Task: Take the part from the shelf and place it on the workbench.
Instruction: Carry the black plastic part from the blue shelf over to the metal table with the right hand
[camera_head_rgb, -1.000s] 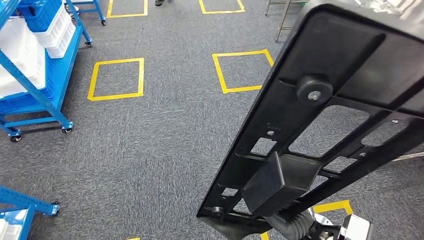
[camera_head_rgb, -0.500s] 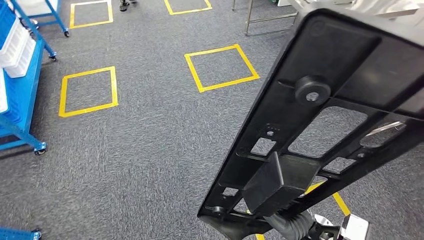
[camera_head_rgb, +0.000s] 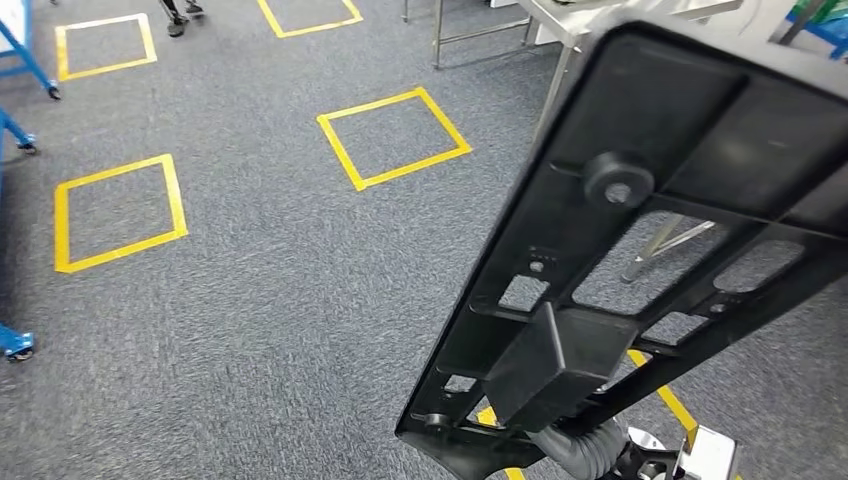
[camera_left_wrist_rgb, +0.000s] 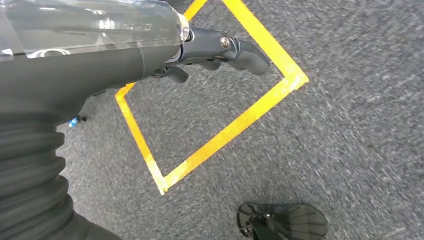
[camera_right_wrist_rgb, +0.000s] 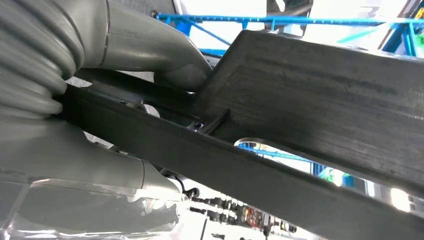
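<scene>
The part (camera_head_rgb: 640, 250), a flat black ribbed panel with cut-outs and a round boss, is off the shelf and held in the air at the robot's right side. Its long axis runs from the right hand (camera_right_wrist_rgb: 100, 115) up and forward, tilted away from the body, so the free end leads and the gripped end trails low. In the right wrist view, grey fingers (camera_right_wrist_rgb: 165, 55) lie over one face of the part and the thumb (camera_right_wrist_rgb: 90, 170) sits under its lower rail: the hand is clamped on the part near its low end. The part extends wholly beyond the fingers, so most of its mass hangs out past the grip; expect leverage on the wrist when it is lowered. The left hand (camera_left_wrist_rgb: 210, 55) hangs at the side above the carpet (camera_head_rgb: 250, 300), holding nothing, its fingers curled loosely in rather than spread; it is well apart from the part, so the right hand alone governs placement. Beyond the free end of the part stands a metal workbench (camera_head_rgb: 560, 20), its legs visible behind and through the part's cut-outs. Yellow tape squares (camera_head_rgb: 392, 138) mark the carpet to the left of the part, and a blue shelf caster (camera_head_rgb: 15, 343) sits far left of it. Judgement: the carry step is under way; placement is not yet done. The next move calls for bringing the free end over the workbench top, then levelling the long axis before release.
</scene>
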